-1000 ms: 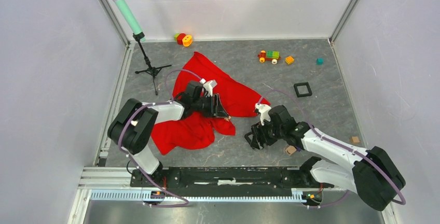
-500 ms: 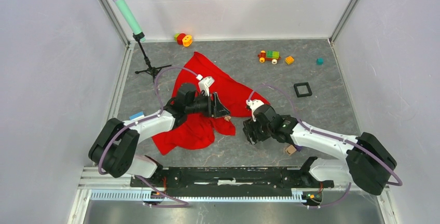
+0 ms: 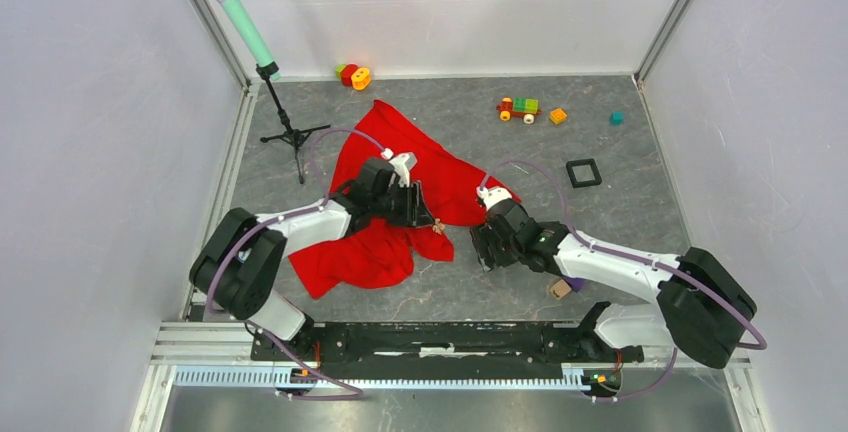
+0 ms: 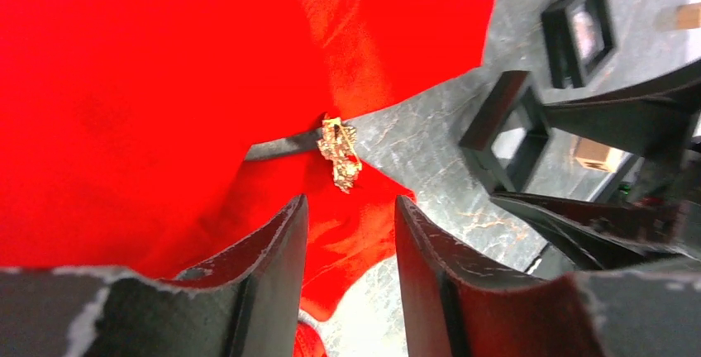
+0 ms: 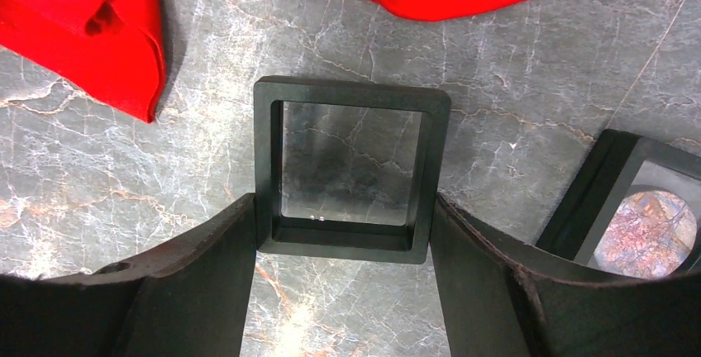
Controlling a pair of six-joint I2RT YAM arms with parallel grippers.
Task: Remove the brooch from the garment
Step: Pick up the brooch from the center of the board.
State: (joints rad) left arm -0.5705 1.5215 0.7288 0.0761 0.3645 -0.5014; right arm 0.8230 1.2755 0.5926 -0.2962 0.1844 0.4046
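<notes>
Left wrist view: my left tool (image 4: 349, 208) is spread, lined up just short of the brooch (image 4: 340, 153) and not touching it.
Brooch: pinned at the edge of the garment (image 4: 149, 109), hanging over a red flap of it.
Right side: my right tool (image 5: 343, 216) pinches the black frame (image 5: 351, 92) by its sides.
Change: over the last second the right tool carried the frame in toward the garment edge; the left tool barely shifted, only its elbow swung.
Meaning: the brooch is not off yet. I judge the left tool's grasp on it comes next.
</notes>
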